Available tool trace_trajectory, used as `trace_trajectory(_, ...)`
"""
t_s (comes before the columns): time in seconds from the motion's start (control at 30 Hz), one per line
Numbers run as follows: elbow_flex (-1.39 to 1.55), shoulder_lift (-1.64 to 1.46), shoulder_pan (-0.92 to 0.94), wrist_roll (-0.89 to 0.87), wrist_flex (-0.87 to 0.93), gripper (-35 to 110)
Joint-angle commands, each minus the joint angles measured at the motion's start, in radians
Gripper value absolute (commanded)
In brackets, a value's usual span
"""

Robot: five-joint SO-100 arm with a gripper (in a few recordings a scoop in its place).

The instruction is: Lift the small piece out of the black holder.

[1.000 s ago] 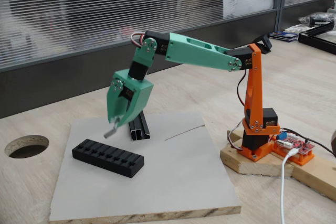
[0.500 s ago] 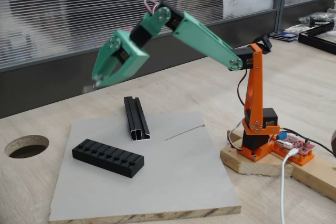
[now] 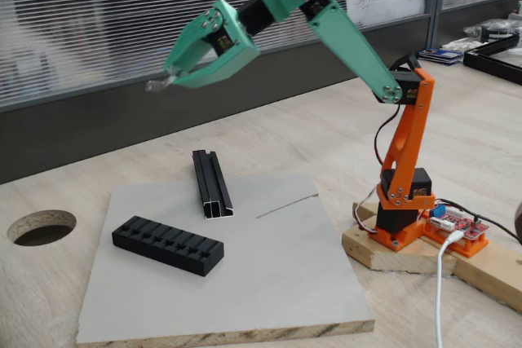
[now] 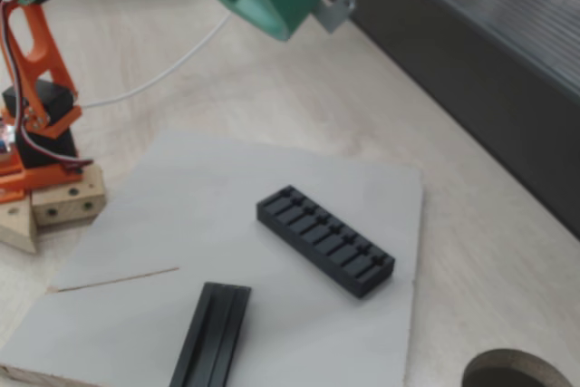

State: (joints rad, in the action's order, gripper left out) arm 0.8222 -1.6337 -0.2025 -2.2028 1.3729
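Pale wooden tabletop (image 3: 269, 132), grey board (image 3: 245, 266): jaws (image 3: 167, 81) clenched on metal strip (image 4: 335, 8), lengthwise beyond their tips, holder (image 4: 324, 239) well below.

one fixed view faces the arm (image 3: 342, 38) from the table's near side at a distance, another looks down closer from the opposite side, both sharing the grey board (image 3: 269, 275) and black holder (image 4: 324, 239).
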Motion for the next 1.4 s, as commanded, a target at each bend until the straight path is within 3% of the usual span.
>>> trace_trajectory(0.0,-0.015,-0.058,-0.014,-0.012,0.014,6)
trace_trajectory(0.27,-0.031,-0.061,-0.014,-0.018,0.261,6)
trace_trajectory(1.37,-0.017,-0.117,-0.015,-0.018,0.279,6)
